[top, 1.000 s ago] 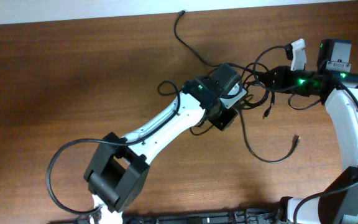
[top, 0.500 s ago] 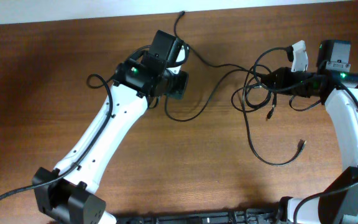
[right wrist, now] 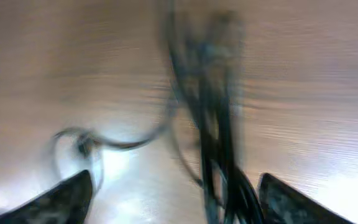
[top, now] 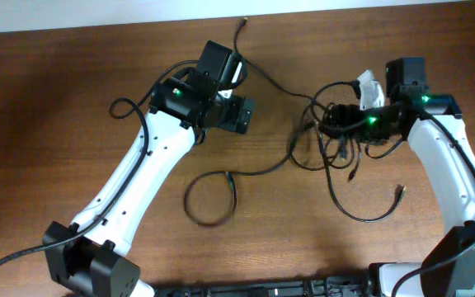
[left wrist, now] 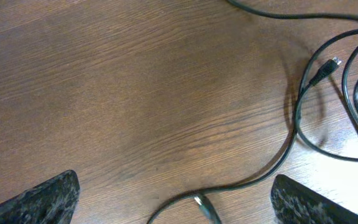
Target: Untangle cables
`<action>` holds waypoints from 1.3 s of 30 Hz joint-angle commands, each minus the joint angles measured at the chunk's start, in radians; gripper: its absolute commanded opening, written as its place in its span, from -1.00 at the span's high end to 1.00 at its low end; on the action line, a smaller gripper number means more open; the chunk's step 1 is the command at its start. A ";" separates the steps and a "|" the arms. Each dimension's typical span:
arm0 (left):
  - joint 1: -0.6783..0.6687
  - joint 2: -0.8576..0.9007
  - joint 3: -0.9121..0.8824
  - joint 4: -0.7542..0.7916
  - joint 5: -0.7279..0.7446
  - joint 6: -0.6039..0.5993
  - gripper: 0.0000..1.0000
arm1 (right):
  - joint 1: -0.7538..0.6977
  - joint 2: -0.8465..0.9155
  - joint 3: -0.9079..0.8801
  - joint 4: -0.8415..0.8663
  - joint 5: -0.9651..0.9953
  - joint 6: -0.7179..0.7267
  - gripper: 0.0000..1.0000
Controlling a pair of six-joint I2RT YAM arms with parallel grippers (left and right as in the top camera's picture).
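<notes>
Black cables (top: 336,139) lie in a tangle on the wooden table right of centre. One strand (top: 264,76) runs up to the far edge. Another (top: 211,198) trails left into a loose loop on the table. My left gripper (top: 236,114) hovers left of the tangle. In the left wrist view it (left wrist: 176,205) stands open, with a cable (left wrist: 278,158) and its plug (left wrist: 201,203) lying on the wood below the gap. My right gripper (top: 335,124) is over the tangle. The blurred right wrist view shows it (right wrist: 173,202) open, the cable bundle (right wrist: 215,124) passing near the right finger (right wrist: 291,202).
A free plug end (top: 399,191) of a long curved strand lies at the near right. Another small plug (left wrist: 332,62) shows at the right in the left wrist view. The table's far edge (top: 138,23) runs along the top.
Both grippers have opened. The strand the left gripper held has dropped into a loop on the table. The right arm has shifted slightly left, and the tangle has stayed about where it was.
</notes>
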 commanded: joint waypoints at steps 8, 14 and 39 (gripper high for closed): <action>0.007 0.016 0.004 0.003 -0.010 -0.003 -0.98 | 0.002 -0.023 0.032 0.080 0.434 0.232 -0.97; 0.006 0.023 0.003 0.009 0.073 -0.003 -0.98 | 0.002 0.039 0.026 0.125 0.247 0.007 -0.58; 0.165 0.018 0.003 0.058 0.085 -0.003 -0.98 | 0.433 0.499 0.045 0.300 -0.001 -0.008 0.92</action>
